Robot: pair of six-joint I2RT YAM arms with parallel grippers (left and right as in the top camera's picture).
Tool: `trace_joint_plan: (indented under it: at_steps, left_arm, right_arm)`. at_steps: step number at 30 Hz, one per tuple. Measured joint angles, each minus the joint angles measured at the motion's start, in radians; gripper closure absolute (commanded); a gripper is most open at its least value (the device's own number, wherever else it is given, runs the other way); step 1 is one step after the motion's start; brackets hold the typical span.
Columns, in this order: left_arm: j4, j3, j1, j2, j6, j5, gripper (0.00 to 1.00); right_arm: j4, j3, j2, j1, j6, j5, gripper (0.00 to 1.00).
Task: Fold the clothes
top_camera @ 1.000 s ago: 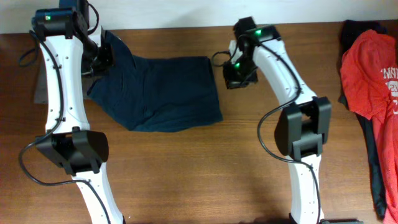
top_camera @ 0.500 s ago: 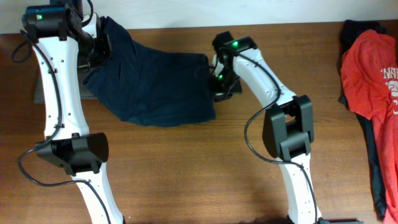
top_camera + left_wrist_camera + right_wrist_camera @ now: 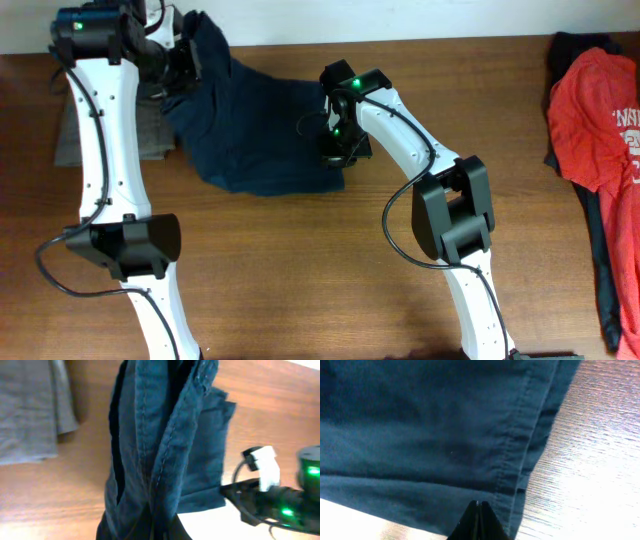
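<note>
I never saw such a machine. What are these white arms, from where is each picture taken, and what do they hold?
These are two robot arms at a wooden table, each ending in a two-finger gripper. The wide picture looks down from above; the two close ones come from cameras on the wrists. The left gripper is shut on a navy garment and lifts one end; the right gripper is shut just above the other end, holding nothing. A grey garment lies by the left arm, a red T-shirt at the right edge.

The dark navy blue cloth garment [image 3: 255, 130] looks matt and soft against the smooth, faintly glossy brown wooden table [image 3: 300, 280].
</note>
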State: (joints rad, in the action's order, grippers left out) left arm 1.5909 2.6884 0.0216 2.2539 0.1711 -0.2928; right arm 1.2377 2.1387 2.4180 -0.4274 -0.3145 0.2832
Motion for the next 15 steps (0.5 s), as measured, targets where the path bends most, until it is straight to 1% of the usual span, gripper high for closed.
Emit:
trace_joint_plan:
  at_steps: [6, 11, 15]
  left_arm:
    - [-0.014, 0.0, -0.017, 0.0, 0.103, -0.04, 0.98]
    - [-0.021, 0.0, -0.036, 0.0, 0.137, -0.042, 0.99]
    - [-0.02, 0.0, -0.046, 0.0, 0.144, -0.043, 0.99]
  right_arm:
    - [-0.018, 0.0, 0.0, 0.0, 0.0, 0.0, 0.96]
    - [-0.035, -0.004, 0.0, 0.0, -0.004, -0.001, 0.96]
    - [-0.089, -0.064, 0.001, 0.0, -0.005, -0.001, 0.96]
